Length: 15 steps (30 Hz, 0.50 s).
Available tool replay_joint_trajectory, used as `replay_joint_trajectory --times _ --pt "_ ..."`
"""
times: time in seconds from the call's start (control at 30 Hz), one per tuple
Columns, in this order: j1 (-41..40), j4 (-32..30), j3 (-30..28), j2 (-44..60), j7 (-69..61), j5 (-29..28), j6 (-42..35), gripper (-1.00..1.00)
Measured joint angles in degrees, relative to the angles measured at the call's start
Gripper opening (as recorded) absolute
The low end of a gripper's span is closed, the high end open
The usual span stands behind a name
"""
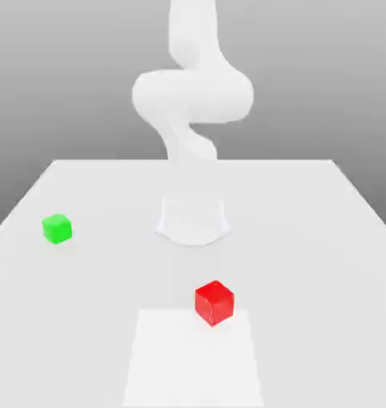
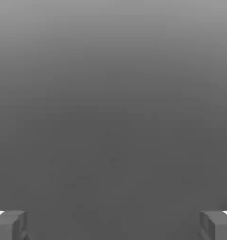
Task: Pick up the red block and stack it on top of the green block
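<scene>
Claw [image 2: 113,225] spread wide, pinching nothing; red block [image 1: 214,302] and green block [image 1: 57,228] sit well apart on what's probably a white table [image 1: 308,239].

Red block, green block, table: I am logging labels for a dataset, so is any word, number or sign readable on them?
None: the red block, the green block and the table have plain faces with no text, number or sign.

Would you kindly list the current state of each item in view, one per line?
red block: resting on the table, free, unstacked.
green block: resting on the table, apart from the red block, nothing on top.
hand: open, holding nothing.
</scene>
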Motion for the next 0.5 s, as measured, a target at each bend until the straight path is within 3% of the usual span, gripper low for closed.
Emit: replay_joint_trajectory --times 0.5 --pt "7.2 -29.8 -3.0 25.0 -20.3 -2.2 21.3 0.00"
